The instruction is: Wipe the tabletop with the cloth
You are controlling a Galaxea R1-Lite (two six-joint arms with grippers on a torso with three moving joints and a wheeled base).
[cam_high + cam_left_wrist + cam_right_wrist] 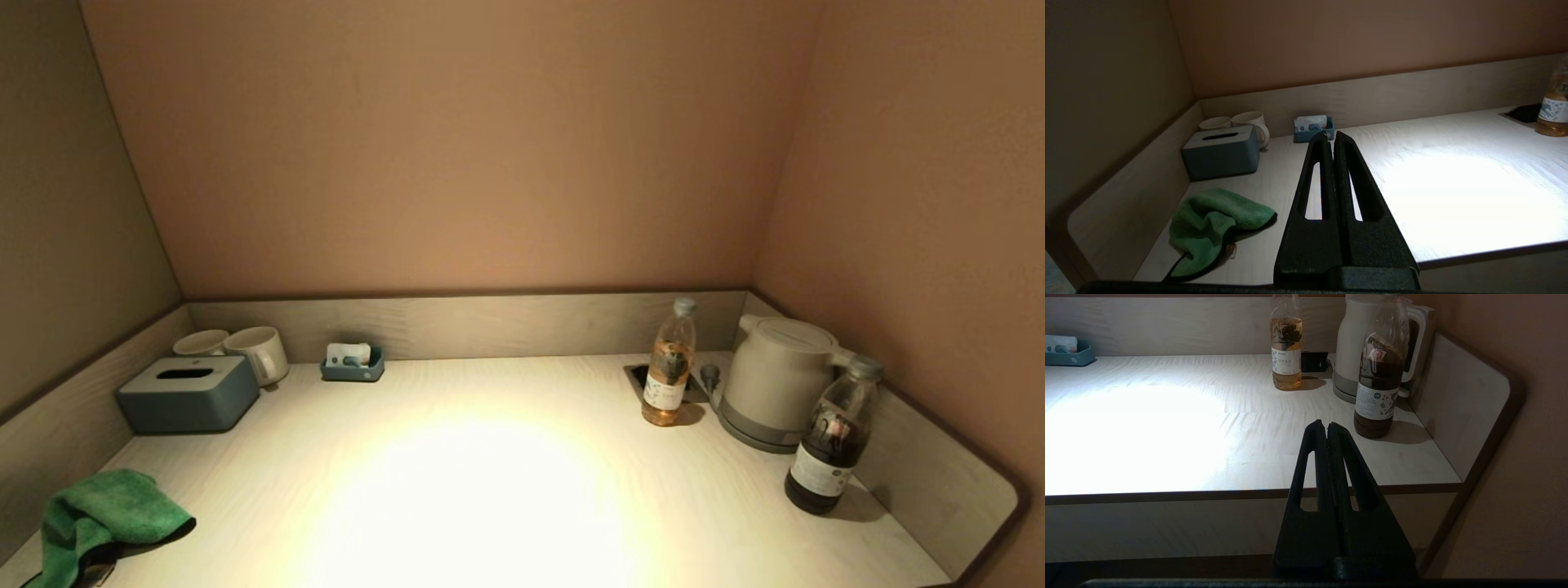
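Head view: green cloth (102, 514) bunched at tabletop (490, 490) front-left corner, ungrasped. Left gripper (1329, 136) (fingers together) should part, then pinch raised fold. Right gripper (1324, 425) together, off front edge.

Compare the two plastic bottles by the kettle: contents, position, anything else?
The clear plastic bottle of pale amber liquid is lighter in colour and stands farther back, to the left of the white electric kettle, beside a dark recessed opening in the pale wood-grain tabletop. The clear plastic bottle of dark brown liquid stands nearer the front, right of the kettle, close to the side panel. Both are upright, capped and carry white labels.
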